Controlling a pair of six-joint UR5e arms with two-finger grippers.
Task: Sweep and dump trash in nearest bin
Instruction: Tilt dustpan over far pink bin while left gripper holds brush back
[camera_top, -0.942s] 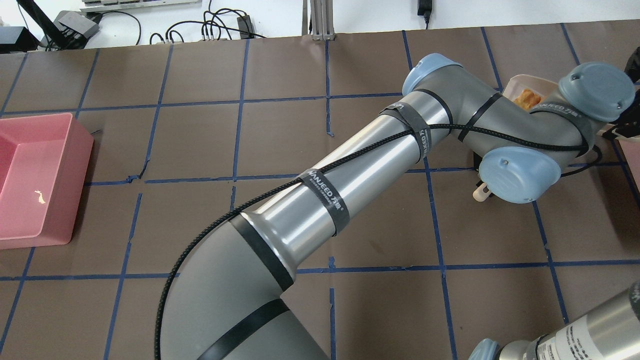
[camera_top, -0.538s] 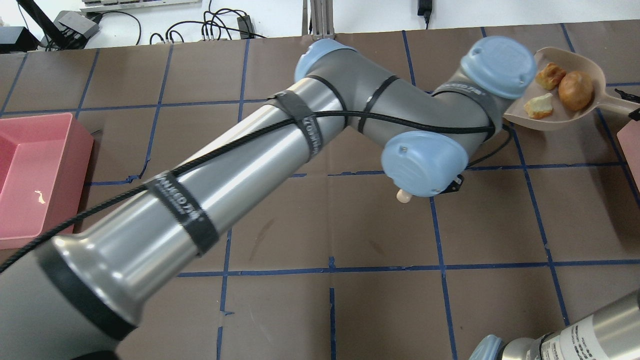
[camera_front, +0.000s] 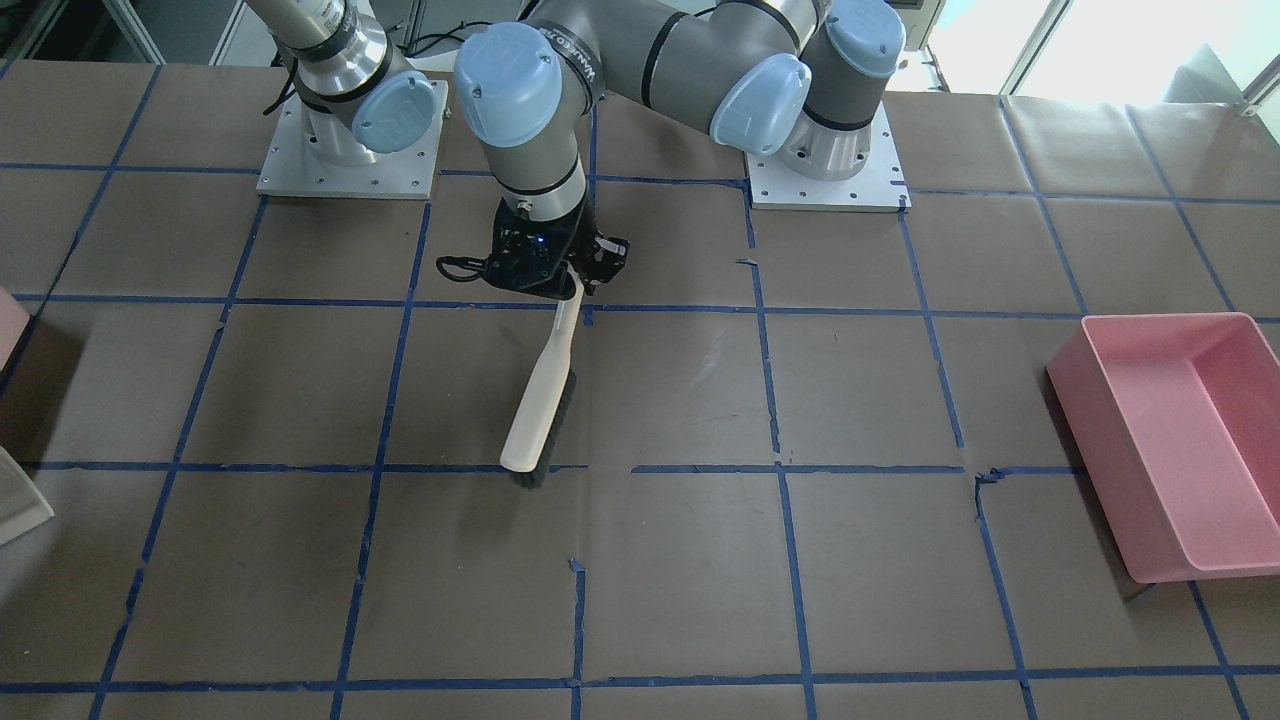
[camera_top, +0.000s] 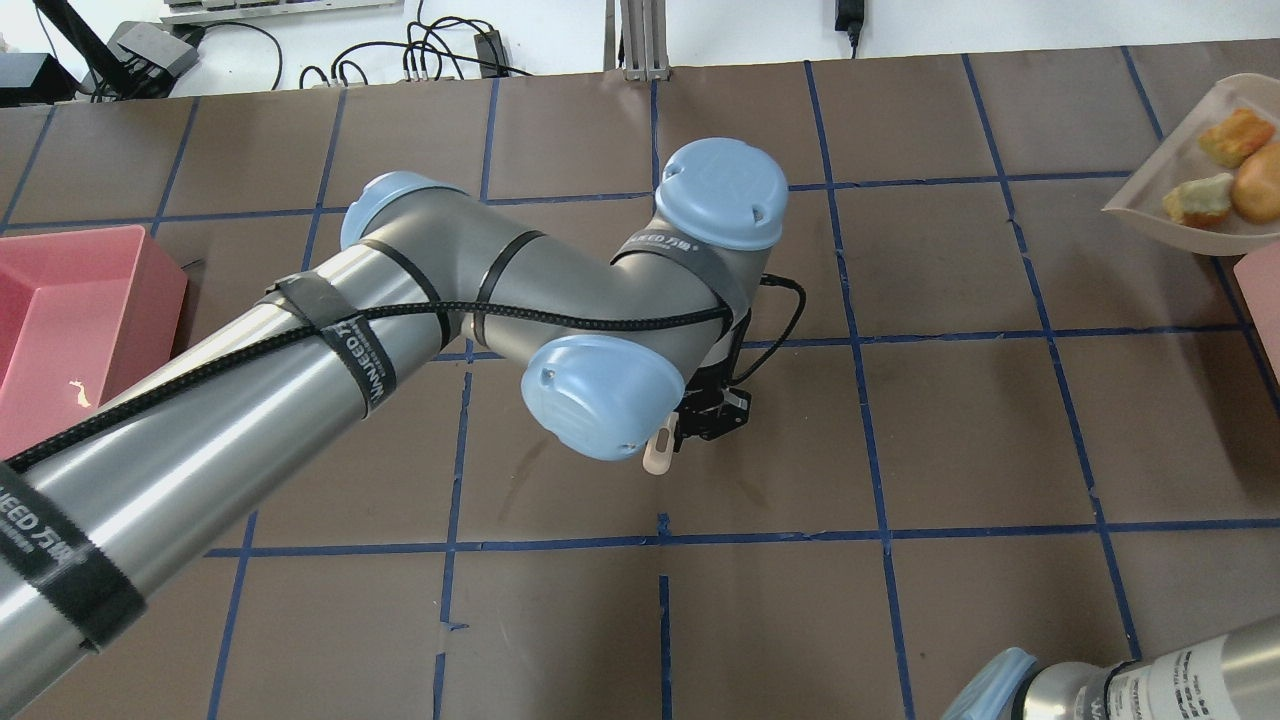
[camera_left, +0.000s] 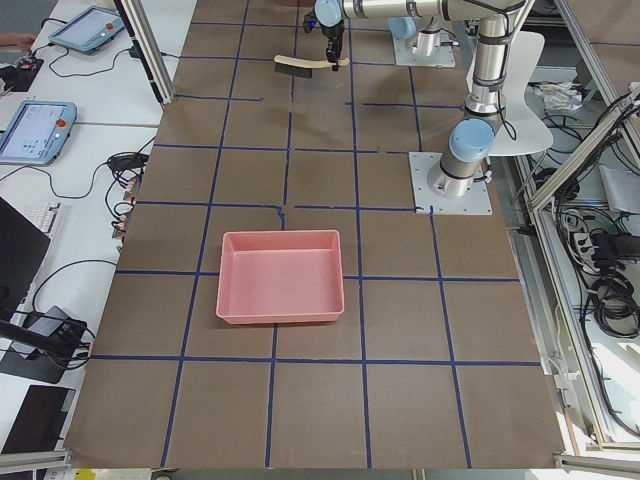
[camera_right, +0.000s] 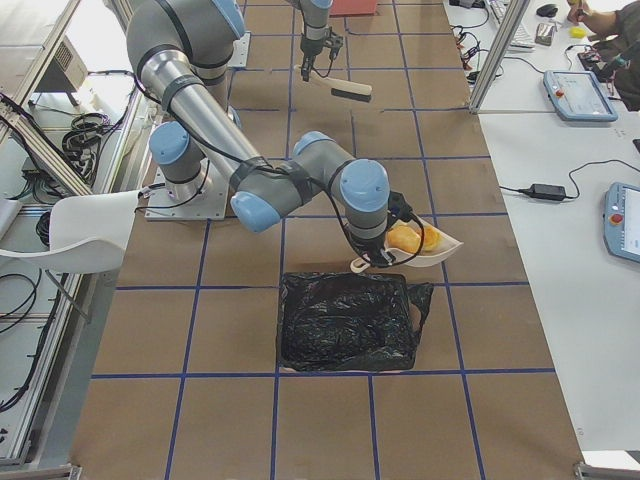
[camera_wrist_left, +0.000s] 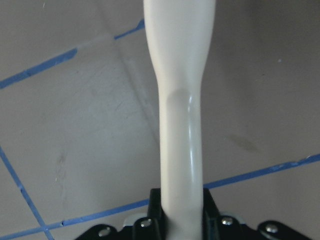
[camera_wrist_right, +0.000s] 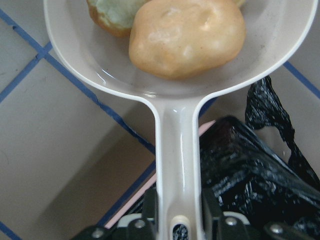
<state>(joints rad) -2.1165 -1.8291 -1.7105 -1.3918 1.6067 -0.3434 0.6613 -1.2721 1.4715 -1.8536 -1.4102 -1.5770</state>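
My right gripper (camera_wrist_right: 177, 215) is shut on the handle of a beige dustpan (camera_wrist_right: 177, 150). The pan (camera_top: 1170, 170) holds the trash: two orange-brown lumps and a pale spongy chunk (camera_top: 1236, 135) (camera_top: 1196, 200). The pan hovers beside the bin (camera_right: 345, 320), which is lined with a black bag; only the bin's pink corner (camera_top: 1262, 290) shows overhead. My left gripper (camera_front: 572, 285) is shut on the handle of a beige brush (camera_front: 540, 400) with dark bristles, held low over the table's middle.
A large pink rectangular tub (camera_front: 1170, 440) stands at the table's end on my left side. The table is brown paper with a blue tape grid. Both arm bases (camera_front: 825, 160) sit at the robot's edge.
My left arm has swung away from the dustpan toward the table's middle, carrying the brush. The dustpan with the trash has moved right, toward the bin.
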